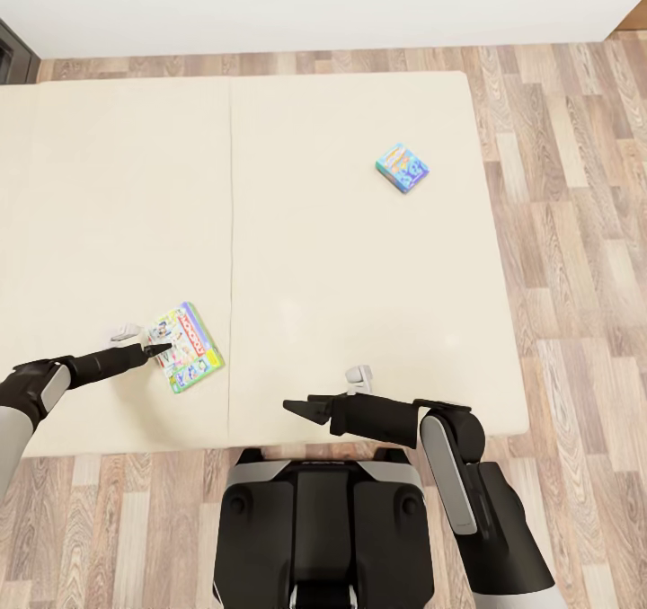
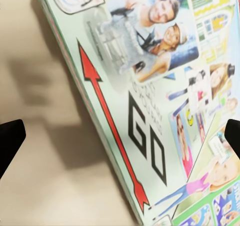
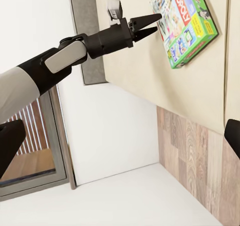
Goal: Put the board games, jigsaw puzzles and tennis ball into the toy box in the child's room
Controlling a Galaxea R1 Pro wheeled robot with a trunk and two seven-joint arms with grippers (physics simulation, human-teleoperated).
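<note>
Head view: left pincer point(image 1: 160, 350) reaches the Monopoly box point(image 1: 185, 347) lying on the bed point(image 1: 359, 259), the blue game box point(image 1: 402, 167) far across it. Left wrist view: fingers spread wide over the lid; straddle one edge before closing. Right wrist view: right pincer's fingertips apart, idle.

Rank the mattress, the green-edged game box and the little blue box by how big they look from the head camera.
1. Mattress, by far the largest.
2. Green-edged game box.
3. Blue box, which lies farther from the camera, so the gap may be exaggerated.
</note>
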